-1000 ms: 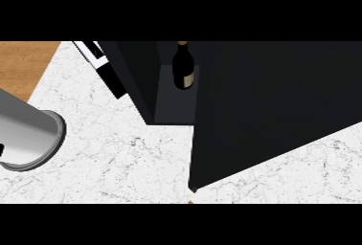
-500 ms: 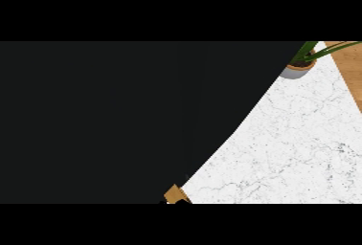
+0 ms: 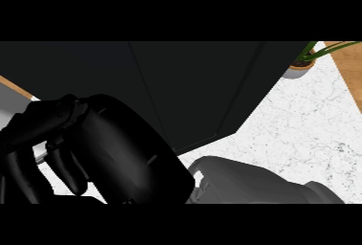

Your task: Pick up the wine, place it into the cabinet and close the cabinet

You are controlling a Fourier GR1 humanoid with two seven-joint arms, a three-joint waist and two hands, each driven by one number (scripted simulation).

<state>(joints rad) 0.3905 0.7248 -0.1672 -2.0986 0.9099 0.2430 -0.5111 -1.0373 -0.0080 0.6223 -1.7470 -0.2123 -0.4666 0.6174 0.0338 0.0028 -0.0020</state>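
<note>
Nothing here can be read: the black cabinet (image 3: 191, 86) shows plain dark faces with no label, brand or number on them. The small plant pot (image 3: 297, 72) at the far right corner of the marble counter (image 3: 297, 129) carries no marking either, and the black hand (image 3: 106, 153) close in front bears no lettering that I can make out
</note>
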